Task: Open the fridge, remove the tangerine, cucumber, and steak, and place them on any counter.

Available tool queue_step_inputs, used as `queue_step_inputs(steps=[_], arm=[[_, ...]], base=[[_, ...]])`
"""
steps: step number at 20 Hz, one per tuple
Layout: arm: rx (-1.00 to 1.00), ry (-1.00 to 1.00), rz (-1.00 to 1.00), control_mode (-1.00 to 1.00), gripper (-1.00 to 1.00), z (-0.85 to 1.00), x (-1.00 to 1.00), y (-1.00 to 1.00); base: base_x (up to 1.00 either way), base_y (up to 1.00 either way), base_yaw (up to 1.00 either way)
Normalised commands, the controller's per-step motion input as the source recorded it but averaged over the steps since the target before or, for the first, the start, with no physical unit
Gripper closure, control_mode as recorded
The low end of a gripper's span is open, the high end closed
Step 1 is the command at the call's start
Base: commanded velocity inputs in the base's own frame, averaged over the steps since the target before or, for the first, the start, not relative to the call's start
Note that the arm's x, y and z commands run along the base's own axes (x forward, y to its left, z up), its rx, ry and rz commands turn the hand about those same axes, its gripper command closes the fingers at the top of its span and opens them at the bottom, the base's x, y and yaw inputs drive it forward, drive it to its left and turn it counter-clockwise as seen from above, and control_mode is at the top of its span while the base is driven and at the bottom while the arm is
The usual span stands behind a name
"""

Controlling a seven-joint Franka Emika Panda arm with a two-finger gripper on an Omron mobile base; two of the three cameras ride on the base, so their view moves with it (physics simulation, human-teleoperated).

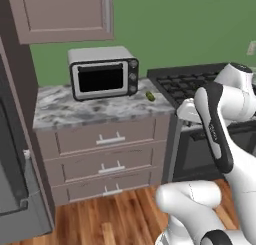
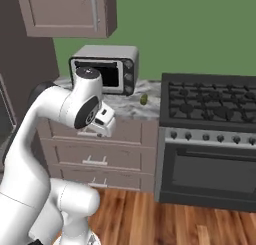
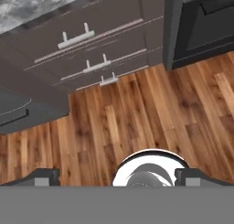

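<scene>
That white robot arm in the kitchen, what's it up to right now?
The arm is holding nothing: its gripper is open and points down at the wooden floor in front of the drawers. A small green cucumber already lies on the marbled counter, to the right of the toaster oven and near the stove. Part of the grey fridge shows at the far left. The tangerine and steak aren't on the counter.

The marbled counter [image 1: 60,111] bears a toaster oven [image 1: 103,72] and the cucumber [image 1: 149,95].
</scene>
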Motion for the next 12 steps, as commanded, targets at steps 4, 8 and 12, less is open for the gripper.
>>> queue_step_inputs(steps=[4, 8, 12], arm=[[0.0, 0.0, 0.0, 1.0, -1.0, 0.0, 0.0, 0.0], [0.0, 0.0, 0.0, 1.0, -1.0, 0.0, 0.0, 0.0], [0.0, 0.0, 0.0, 1.0, -1.0, 0.0, 0.0, 0.0]], base=[[-1.0, 0.94, 0.0], [-0.85, 1.0, 0.0], [-0.57, 1.0, 0.0]])
